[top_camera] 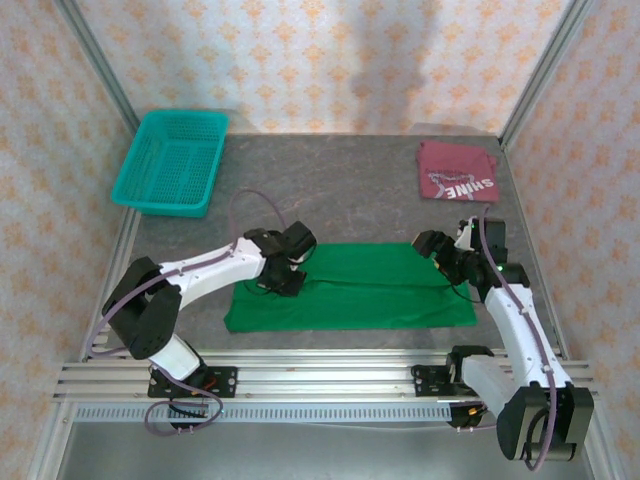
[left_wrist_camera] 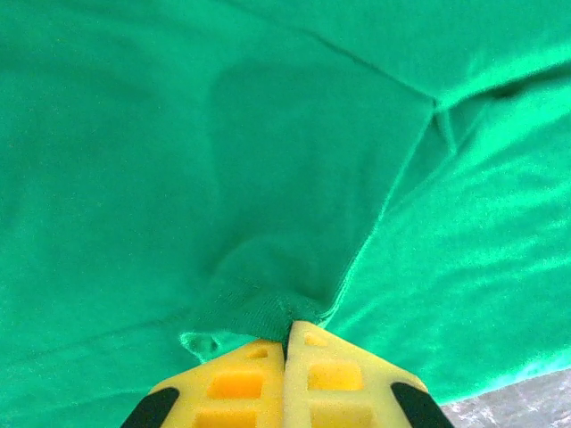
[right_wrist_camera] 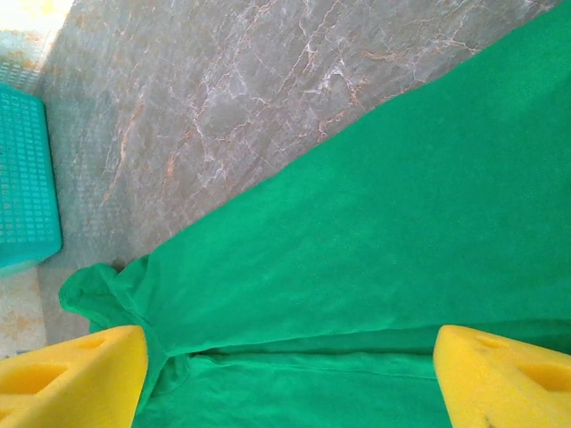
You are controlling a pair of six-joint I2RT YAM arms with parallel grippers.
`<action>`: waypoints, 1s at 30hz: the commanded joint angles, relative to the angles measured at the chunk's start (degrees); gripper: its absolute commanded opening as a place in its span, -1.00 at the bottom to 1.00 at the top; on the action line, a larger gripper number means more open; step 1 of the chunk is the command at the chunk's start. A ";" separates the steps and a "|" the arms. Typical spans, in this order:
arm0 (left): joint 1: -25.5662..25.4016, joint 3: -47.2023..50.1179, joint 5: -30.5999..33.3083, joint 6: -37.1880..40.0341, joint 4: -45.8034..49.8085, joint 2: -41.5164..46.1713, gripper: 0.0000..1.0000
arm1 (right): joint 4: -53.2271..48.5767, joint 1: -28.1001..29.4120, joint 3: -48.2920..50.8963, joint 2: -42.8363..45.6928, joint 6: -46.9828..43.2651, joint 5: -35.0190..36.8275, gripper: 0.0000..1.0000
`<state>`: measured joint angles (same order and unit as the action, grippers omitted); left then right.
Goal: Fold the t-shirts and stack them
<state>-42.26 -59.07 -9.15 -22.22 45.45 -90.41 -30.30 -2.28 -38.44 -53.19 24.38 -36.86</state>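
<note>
left gripper (left_wrist_camera: 287, 328): clamped shut on hem of green t-shirt (top_camera: 370, 290), spread at centre of table (top_camera: 330, 190) | right gripper (right_wrist_camera: 287, 357): jaws wide apart over opposite end, holding nothing | maroon SHINE t-shirt (top_camera: 457, 172): folded, far right corner | risk: thin pinch slipping under pull; one-sided lift skewing fold

— Where is the spread t-shirt (top_camera: 350, 290) found?
— It is laid flat across the middle of the bench (top_camera: 330, 190), toward the near edge.
— And the folded t-shirt (top_camera: 457, 170)?
— It is placed at the far right corner, well apart from the spread one.
— The basket (top_camera: 160, 205)?
— It is set at the far left corner.
— The grippers?
— The left gripper (top_camera: 283, 283) is set on the spread t-shirt's left part, with a fold pinched; the right gripper (top_camera: 440, 255) is held over its far right corner.
</note>
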 commanded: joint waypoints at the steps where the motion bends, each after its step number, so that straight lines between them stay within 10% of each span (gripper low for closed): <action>1: -3.95 2.29 -0.43 -5.02 -2.65 1.29 -1.00 | 1.47 0.33 0.99 -0.16 0.32 1.60 0.67; 11: -8.70 -1.42 -4.13 -8.01 -8.12 7.66 0.29 | 0.61 0.30 0.95 -1.03 0.71 2.82 0.67; 20: 7.19 -13.85 16.31 -13.47 8.04 18.99 0.56 | -7.27 0.41 -7.17 1.77 -2.15 5.52 0.67; 30: 20.38 -22.58 16.92 -17.39 16.74 23.25 0.69 | -25.85 1.33 -22.91 -1.10 -6.53 10.37 0.54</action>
<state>-21.98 -80.18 6.28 -38.02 55.44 -65.45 -46.68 -1.65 -58.00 -52.95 20.12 -30.48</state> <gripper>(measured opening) 0.849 0.799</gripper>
